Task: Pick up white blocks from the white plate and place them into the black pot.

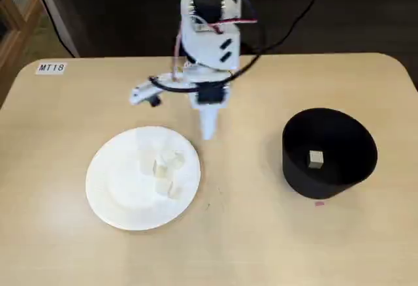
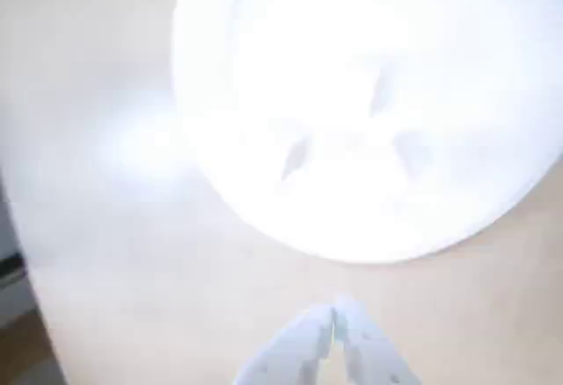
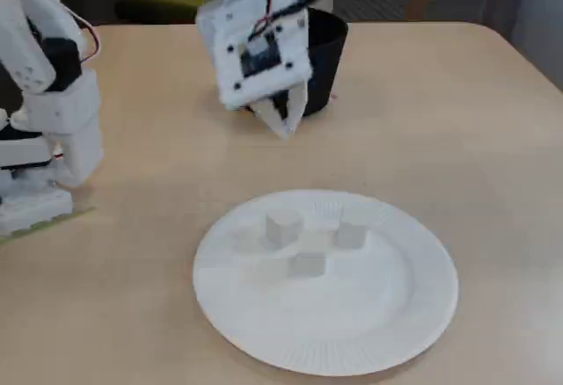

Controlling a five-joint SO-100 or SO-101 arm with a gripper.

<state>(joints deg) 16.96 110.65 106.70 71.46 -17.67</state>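
Observation:
The white plate (image 1: 130,201) (image 3: 352,341) lies on the tan table with several small white blocks (image 1: 164,170) (image 3: 283,228) bunched on it. In the wrist view the plate (image 2: 369,121) is washed out and blurred. The black pot (image 1: 339,162) (image 3: 321,47) stands apart from the plate and holds one white block (image 1: 316,158). My gripper (image 1: 208,131) (image 2: 335,319) (image 3: 283,126) hangs above bare table between plate and pot, close to the plate's rim. Its fingers are shut with nothing between them.
A label reading MT18 (image 1: 51,68) is stuck at the table's far left corner in a fixed view. A second white arm (image 3: 44,95) stands at the left of another fixed view. Cables (image 1: 287,31) trail behind my arm.

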